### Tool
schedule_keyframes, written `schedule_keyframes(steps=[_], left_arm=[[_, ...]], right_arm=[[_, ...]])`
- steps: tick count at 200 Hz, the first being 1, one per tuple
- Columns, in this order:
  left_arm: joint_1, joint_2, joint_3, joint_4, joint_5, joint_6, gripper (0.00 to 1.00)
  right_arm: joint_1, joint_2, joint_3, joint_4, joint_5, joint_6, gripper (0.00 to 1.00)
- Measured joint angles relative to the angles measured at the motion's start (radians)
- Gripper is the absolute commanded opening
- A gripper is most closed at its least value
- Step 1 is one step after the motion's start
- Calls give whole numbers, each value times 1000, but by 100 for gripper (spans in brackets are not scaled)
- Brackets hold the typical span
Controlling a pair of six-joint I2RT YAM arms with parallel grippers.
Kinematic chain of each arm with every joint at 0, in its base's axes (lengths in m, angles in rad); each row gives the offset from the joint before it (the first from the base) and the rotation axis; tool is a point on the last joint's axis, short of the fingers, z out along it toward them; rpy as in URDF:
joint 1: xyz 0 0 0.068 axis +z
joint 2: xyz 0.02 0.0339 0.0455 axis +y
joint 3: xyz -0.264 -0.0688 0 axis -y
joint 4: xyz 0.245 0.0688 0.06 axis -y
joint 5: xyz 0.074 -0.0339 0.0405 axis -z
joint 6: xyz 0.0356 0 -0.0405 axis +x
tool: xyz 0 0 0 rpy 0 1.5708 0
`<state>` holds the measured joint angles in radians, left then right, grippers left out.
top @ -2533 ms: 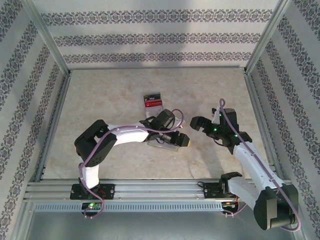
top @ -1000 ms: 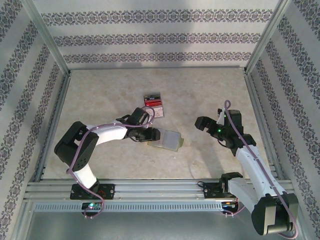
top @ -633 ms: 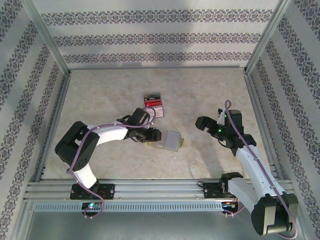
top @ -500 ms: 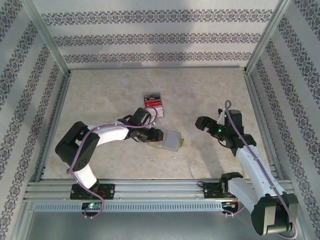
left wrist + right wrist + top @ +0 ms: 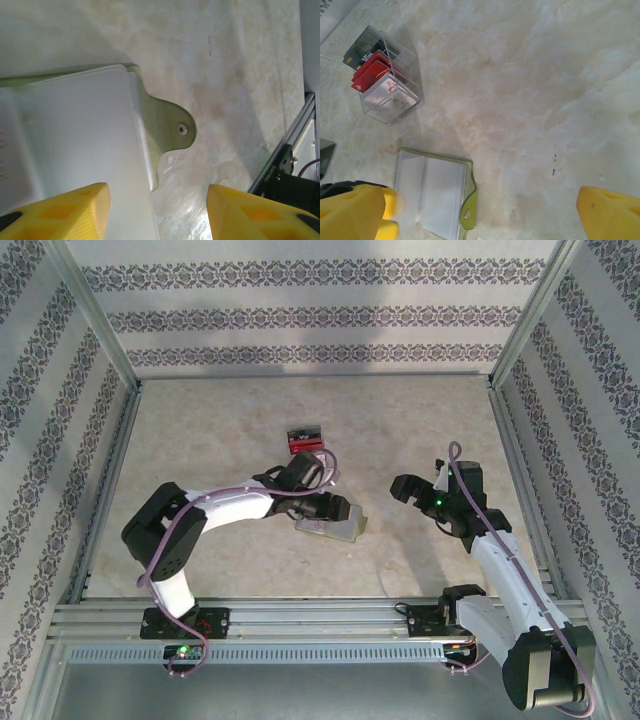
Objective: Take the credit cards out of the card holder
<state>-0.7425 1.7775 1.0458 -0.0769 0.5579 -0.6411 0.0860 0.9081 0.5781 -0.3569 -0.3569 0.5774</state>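
The card holder (image 5: pixel 434 195) is olive green on its edge and snap tab, with pale, milky translucent sleeves inside. The credit cards (image 5: pixel 376 70) run dark grey with white marks, then red, then a whitish one with what looks like pinkish-red print, though it is blurred. They stand in a clear box (image 5: pixel 412 70). The surface (image 5: pixel 530 90) is cream with beige marbling. Both the left end effector (image 5: pixel 155 202) and the right end effector (image 5: pixel 482 210) have bright yellow fingers. The walls (image 5: pixel 320 315) are white, banded with grey floral ornament.
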Motion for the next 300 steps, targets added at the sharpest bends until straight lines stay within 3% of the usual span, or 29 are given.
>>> schedule_keyframes(steps=[44, 122, 190, 219, 241, 269, 300], left_arm=[[-44, 121, 34, 18, 0, -20, 53], [-44, 126, 60, 6, -8, -22, 53], [-31, 26, 108, -68, -9, 13, 53], [53, -153, 52, -89, -16, 28, 52], [150, -247, -13, -96, -25, 36, 44], [246, -261, -105, -96, -9, 32, 32], [286, -230, -182, -89, 34, 10, 24]], right_arm=[[-12, 0, 0, 2, -5, 0, 98], [-15, 5, 0, 3, -16, 0, 98], [-19, 71, 9, 32, -150, 56, 81], [-19, 119, 29, 69, -230, 140, 74], [-6, 151, 31, 110, -272, 212, 71], [66, 190, 31, 163, -292, 284, 69], [171, 229, 31, 246, -276, 358, 68]])
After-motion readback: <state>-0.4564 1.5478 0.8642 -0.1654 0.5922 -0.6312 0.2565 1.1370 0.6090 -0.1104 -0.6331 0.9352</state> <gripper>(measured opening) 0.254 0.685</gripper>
